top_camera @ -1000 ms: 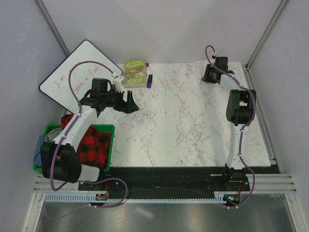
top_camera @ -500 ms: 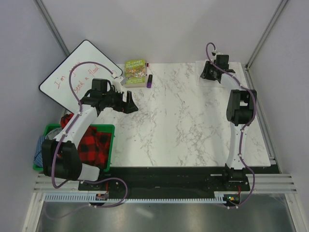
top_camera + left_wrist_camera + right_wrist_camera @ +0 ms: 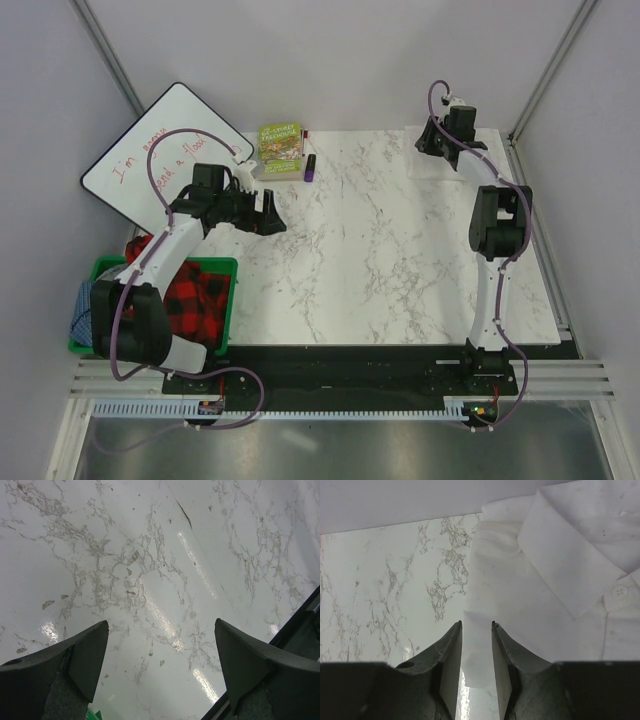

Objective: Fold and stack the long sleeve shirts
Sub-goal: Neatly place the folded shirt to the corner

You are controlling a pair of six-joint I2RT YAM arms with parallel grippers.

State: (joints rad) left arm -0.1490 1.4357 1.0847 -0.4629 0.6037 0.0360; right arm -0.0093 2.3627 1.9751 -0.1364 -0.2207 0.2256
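Note:
One long sleeve shirt (image 3: 540, 595), plain white with a collar and buttons, lies folded at the table's far right corner; from above it shows as a pale patch (image 3: 430, 166). My right gripper (image 3: 476, 624) hovers over the shirt's left edge. Its jaws stand a narrow gap apart and the cloth lies flat below them, not pinched. In the top view that gripper (image 3: 438, 138) is close to the back wall. My left gripper (image 3: 162, 625) is wide open over bare marble, at the left of the table (image 3: 268, 214), and holds nothing.
A green bin (image 3: 215, 262) holding red plaid cloth (image 3: 190, 295) stands off the table's left front. A whiteboard (image 3: 160, 150) leans at the back left. A green book (image 3: 281, 148) and a purple marker (image 3: 310, 168) lie at the back edge.
My right gripper has moved farther back toward the wall, above the folded white shirt. Its jaws widened a little, then narrowed again. The left arm has barely moved.

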